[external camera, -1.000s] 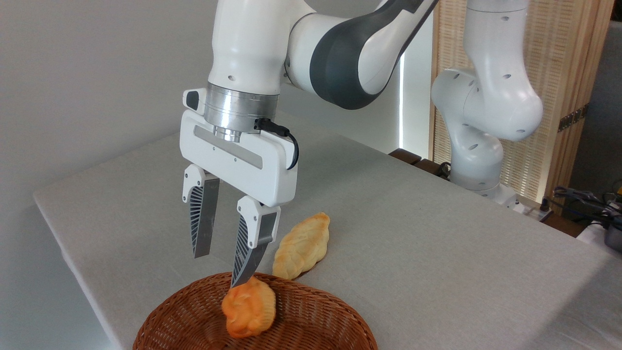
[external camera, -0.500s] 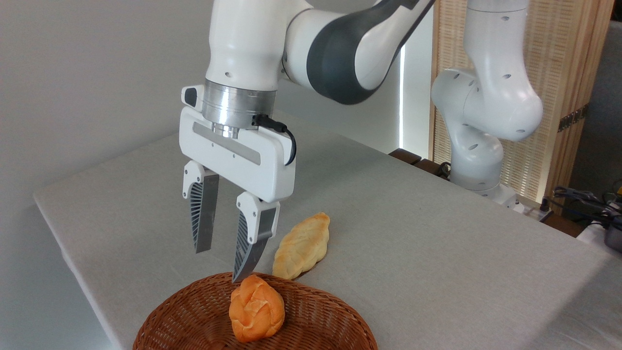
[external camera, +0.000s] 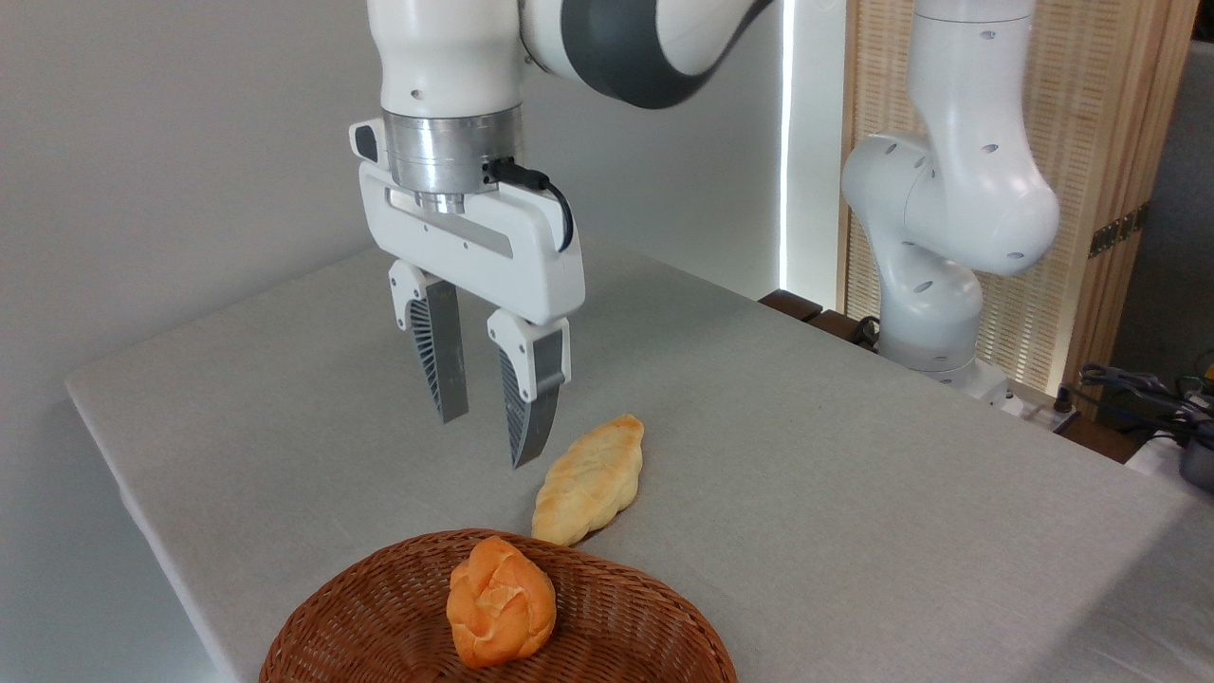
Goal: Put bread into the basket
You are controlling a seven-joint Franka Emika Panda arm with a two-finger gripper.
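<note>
The deep-orange bun (external camera: 501, 612) with a folded top lies inside the reddish-brown wicker basket (external camera: 379, 626) at the bottom of the view, near its back rim. My gripper (external camera: 487, 441) hangs open well above and behind the basket, with nothing between its two fingers (external camera: 443, 360). It touches neither the bun nor the basket. The basket's front part is cut off by the frame's lower edge.
A longer pale-golden braided loaf (external camera: 590, 479) lies on the grey table (external camera: 806, 474) just behind the basket, to the right of my fingertips. The arm's white base (external camera: 934, 313) stands at the table's far right. Cables and gear (external camera: 1157, 398) sit beyond the right edge.
The bun left my fingertip and settled in the basket. My gripper has since risen and shifted slightly right, away from the basket, staying open.
</note>
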